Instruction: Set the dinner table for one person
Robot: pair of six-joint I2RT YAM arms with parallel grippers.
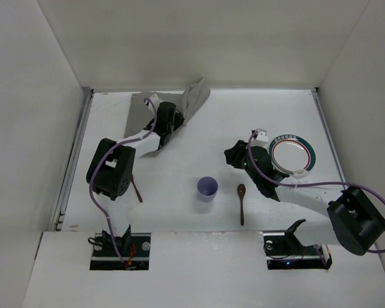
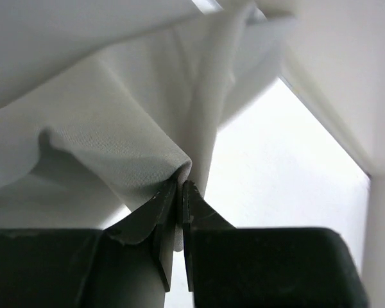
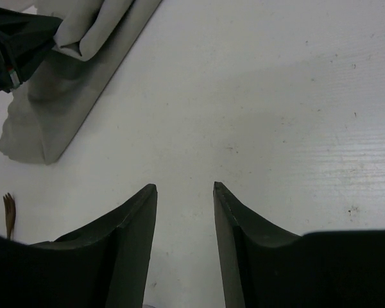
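The white dinner table carries a grey cloth mat at the back left, one corner lifted and folded over. My left gripper is shut on a fold of that mat; in the left wrist view the gripper pinches the cloth between closed fingers. My right gripper is open and empty, just left of a white plate with a green rim. In the right wrist view this gripper hovers over bare table, with the mat at upper left.
A purple cup stands near the front middle, with a wooden spoon to its right. A wooden fork lies by the left arm, its tines also in the right wrist view. Metal rails run along both side edges.
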